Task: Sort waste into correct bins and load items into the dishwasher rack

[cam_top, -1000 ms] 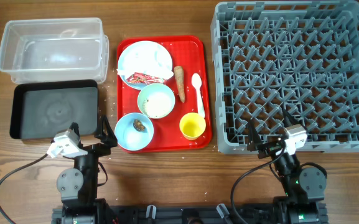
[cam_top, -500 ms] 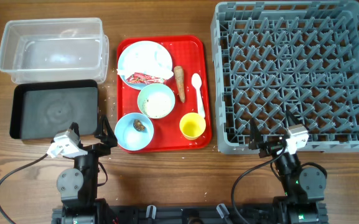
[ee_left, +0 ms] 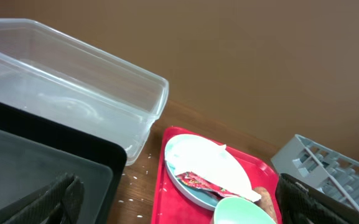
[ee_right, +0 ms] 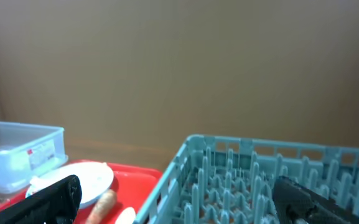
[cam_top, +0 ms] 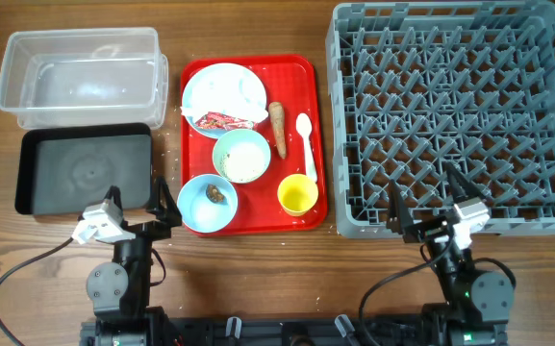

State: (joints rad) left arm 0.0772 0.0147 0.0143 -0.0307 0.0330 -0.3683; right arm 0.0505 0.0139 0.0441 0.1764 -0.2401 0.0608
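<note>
The red serving tray [cam_top: 296,72] holds a pale-blue plate [cam_top: 200,93] with white tissue [cam_top: 229,86] and a red-and-white wrapper [cam_top: 221,121]. It also holds a brown carrot-like stick [cam_top: 278,130], a white spoon [cam_top: 305,135], a bowl of rice [cam_top: 241,156], a bowl [cam_top: 195,210] with a brown lump [cam_top: 215,193], and a yellow cup [cam_top: 297,195]. My left gripper [cam_top: 138,205] is open and empty near the table's front, beside the black tray [cam_top: 85,173]. My right gripper [cam_top: 424,206] is open and empty at the grey rack's [cam_top: 450,115] front edge.
The clear tub [cam_top: 80,77] stands behind the black tray at the back left. Loose rice grains [ee_left: 135,180] lie on the wood between the black tray and the red tray. The rack fills the right side of the table.
The right arm has shifted slightly to the right and upward. The left arm and all objects have not moved.
</note>
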